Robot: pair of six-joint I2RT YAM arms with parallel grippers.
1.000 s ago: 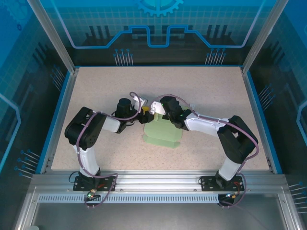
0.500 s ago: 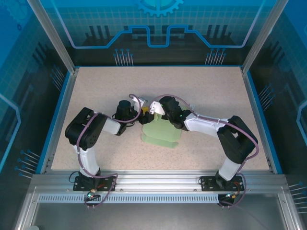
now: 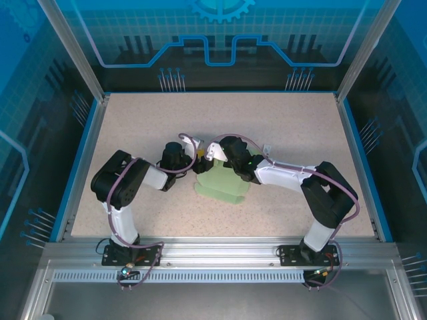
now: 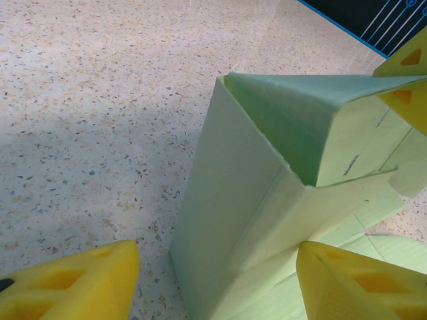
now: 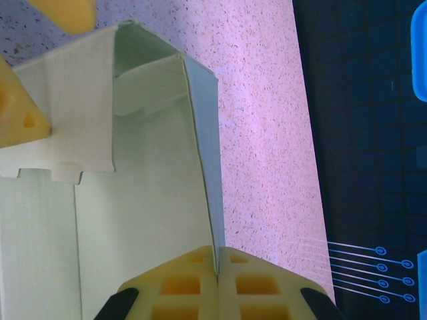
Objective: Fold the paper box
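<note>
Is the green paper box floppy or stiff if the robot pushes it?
Probably bendy: the paper box is thin sheet with creases, so panels may fold. Likely very light; a push could slide or tip it. The right gripper pinches one thin wall, which may flex.

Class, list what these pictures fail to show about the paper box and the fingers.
Top view: the paper box has its far edge hidden under the right arm.
Left wrist view: the bottom edge cuts off the box's base; whether the left fingers touch it is unclear.
Right wrist view: the right fingers cover the pinched wall's lower end.
</note>
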